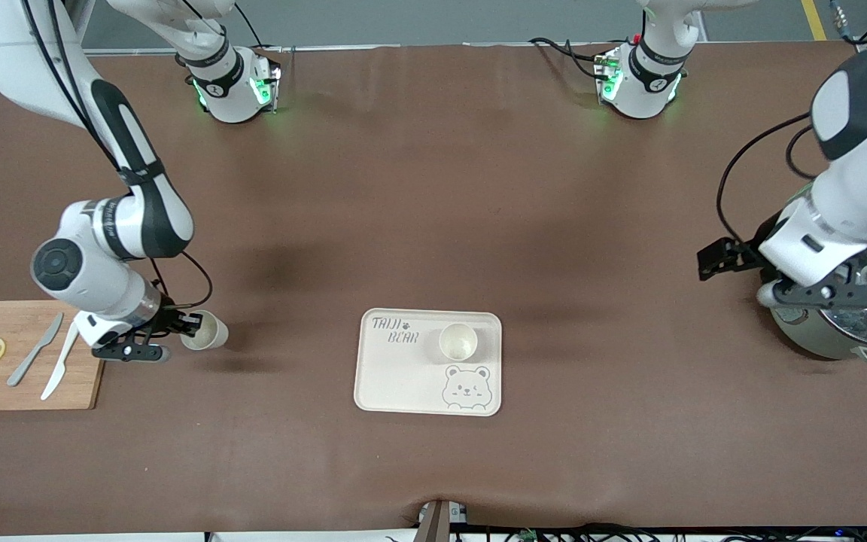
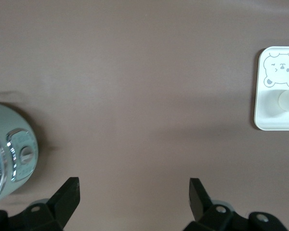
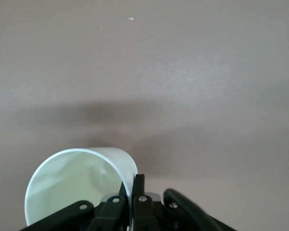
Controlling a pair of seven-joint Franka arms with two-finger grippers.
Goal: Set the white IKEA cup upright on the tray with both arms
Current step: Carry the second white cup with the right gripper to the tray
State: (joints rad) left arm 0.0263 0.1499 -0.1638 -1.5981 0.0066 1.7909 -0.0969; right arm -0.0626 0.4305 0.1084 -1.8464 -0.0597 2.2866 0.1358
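right pincer [image 1: 191, 325] clamped on cup [image 1: 205, 330] rim, 9 o'clock of tray [image 1: 381, 391] | second cup [image 1: 457, 342] upright on tray | left pincer [image 2: 134, 190] wide open, empty, waits by pot [image 1: 847, 316] | still to do: carry, set upright

The front view looks down from high across the table at the tray [image 1: 429, 361]. The left wrist view, high up, shares that tray [image 2: 277, 89]. The right wrist view sits closest, over bare tabletop.

Grey "TAIJI BEAR" lettering — on the cream tray [image 1: 373, 376]
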